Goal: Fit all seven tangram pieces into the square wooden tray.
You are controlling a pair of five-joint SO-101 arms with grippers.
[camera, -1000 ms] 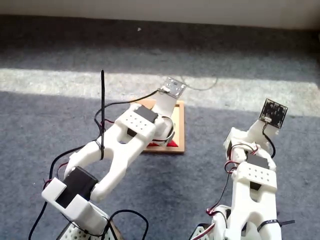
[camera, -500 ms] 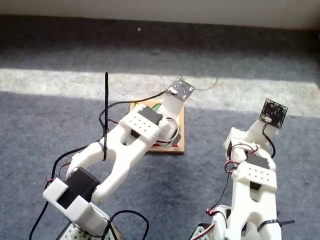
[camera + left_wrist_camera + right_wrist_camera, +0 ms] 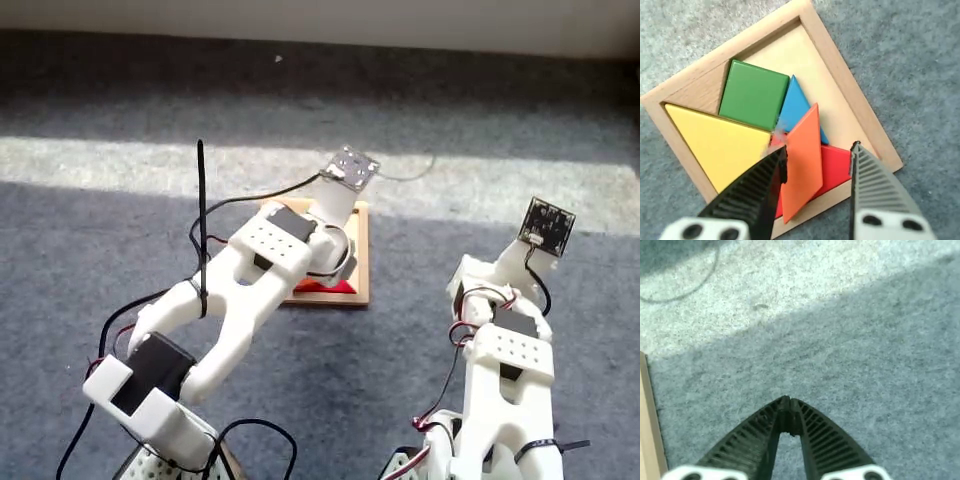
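Note:
The square wooden tray [image 3: 850,85] lies on grey carpet under my left gripper [image 3: 818,152], which is open above it. Inside sit a green square [image 3: 754,95], a yellow triangle [image 3: 720,145], a blue triangle [image 3: 795,107] and a red piece [image 3: 837,165]. An orange parallelogram [image 3: 802,160] lies tilted across the red and blue pieces, between the fingers; one fingertip [image 3: 781,156] is at its edge, the other stands apart. In the high view the left arm [image 3: 270,260] covers most of the tray [image 3: 362,250]. My right gripper [image 3: 790,405] is shut over bare carpet.
The right arm [image 3: 510,340] stands to the right of the tray, whose edge [image 3: 647,410] shows in its wrist view. A sunlit band [image 3: 100,160] crosses the carpet beyond the tray, with a thin wire [image 3: 405,176] on it. A black cable [image 3: 203,200] rises beside the left arm.
The left arm's wrist swung a little to the right, then came back, staying over the tray. The right arm has stayed still.

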